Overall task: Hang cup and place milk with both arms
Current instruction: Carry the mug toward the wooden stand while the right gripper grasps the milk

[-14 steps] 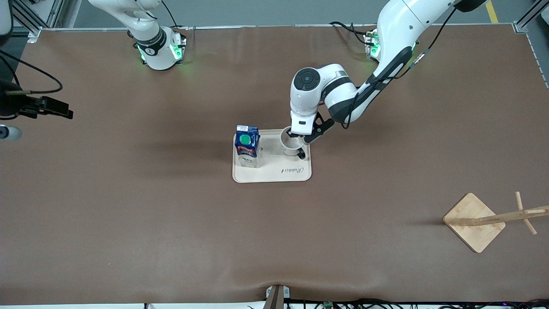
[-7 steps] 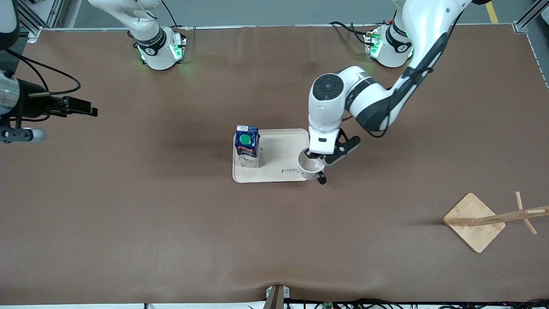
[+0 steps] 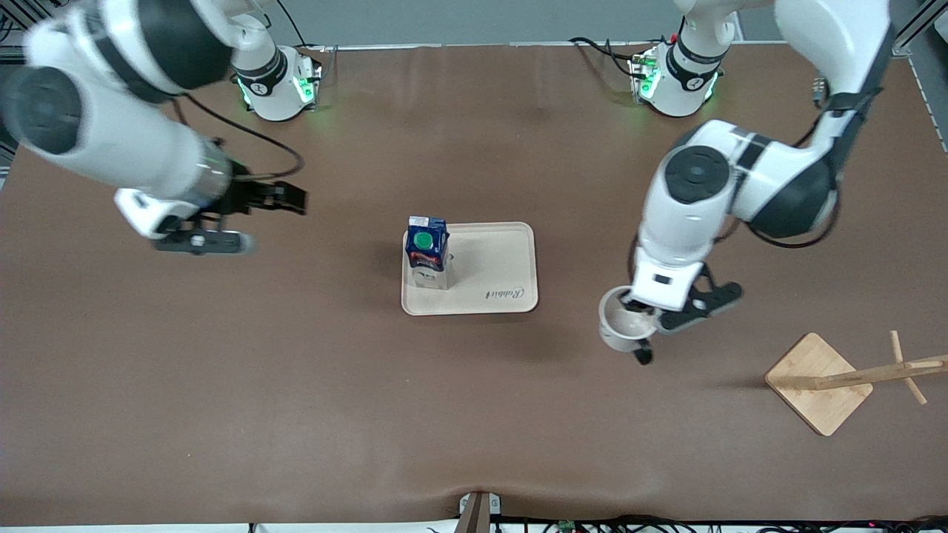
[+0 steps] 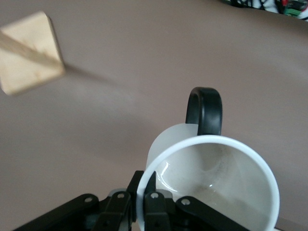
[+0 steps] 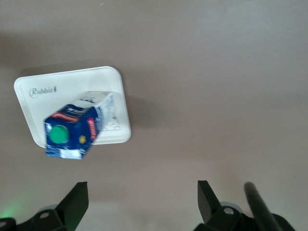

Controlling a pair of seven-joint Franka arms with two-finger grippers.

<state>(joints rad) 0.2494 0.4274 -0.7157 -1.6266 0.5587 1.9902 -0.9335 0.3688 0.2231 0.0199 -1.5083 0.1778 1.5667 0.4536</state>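
White cup (image 3: 621, 329), blk loop handle

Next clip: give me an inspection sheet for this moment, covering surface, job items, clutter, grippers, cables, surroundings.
Surface: brown table mat.
Cup: held in the air over the mat, between tray and wooden rack.
Milk: upright on the tray.
Clutter: nothing seen.
Left gripper: shut on the cup's rim.
Right gripper: open, over the mat toward the right arm's end.
Cables: along the table edge nearest the front camera.
Surroundings: grey floor.
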